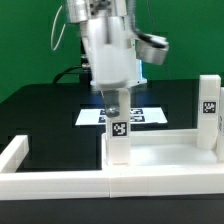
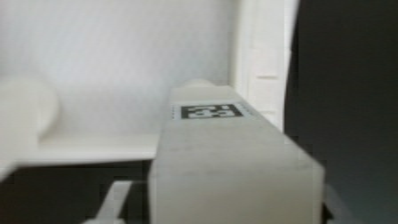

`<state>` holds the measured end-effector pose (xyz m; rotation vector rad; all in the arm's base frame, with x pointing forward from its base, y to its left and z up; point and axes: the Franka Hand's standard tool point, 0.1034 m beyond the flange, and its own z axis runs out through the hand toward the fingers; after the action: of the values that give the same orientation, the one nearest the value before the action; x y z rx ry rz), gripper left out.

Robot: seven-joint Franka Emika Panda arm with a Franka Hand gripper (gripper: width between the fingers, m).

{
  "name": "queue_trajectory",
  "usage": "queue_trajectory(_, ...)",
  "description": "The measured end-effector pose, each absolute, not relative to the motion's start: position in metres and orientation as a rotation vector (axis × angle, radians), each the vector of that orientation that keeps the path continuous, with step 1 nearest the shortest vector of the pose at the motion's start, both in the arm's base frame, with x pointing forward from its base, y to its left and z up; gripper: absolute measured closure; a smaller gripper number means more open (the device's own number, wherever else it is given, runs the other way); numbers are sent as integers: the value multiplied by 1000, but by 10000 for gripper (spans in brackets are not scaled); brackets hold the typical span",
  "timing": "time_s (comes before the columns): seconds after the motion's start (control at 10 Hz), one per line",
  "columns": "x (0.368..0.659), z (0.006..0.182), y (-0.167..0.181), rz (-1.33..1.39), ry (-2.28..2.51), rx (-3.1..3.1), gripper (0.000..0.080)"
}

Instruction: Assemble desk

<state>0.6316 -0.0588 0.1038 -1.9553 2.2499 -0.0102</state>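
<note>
Leg [image 1: 119, 128] upright, directly below gripper [image 1: 117, 100]

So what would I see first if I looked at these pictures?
The big silver-white robot gripper in the middle, reaching down onto an upright white square-section plastic leg with a black-and-white tag. Another tagged white leg stands at the exterior view's right, and the flat marker board lies behind on the black table.
</note>
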Motion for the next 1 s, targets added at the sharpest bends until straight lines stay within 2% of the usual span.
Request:
queue_trajectory(0.2,630,104,-58,-11,2296,-1896,511)
queue_trajectory(0.3,630,103,-58,-13,2278,-1920,430)
queue_trajectory(0.4,629,103,-56,-6,2146,-2091,250)
queue_trajectory(0.5,632,104,-52,8,1946,-2294,250)
queue_trajectory(0.6,633,101,-51,-2,1739,-2449,171)
queue_trajectory(0.8,630,100,-32,9,1540,-2574,156)
queue_trajectory(1.0,629,99,-35,-9,1313,-2699,151)
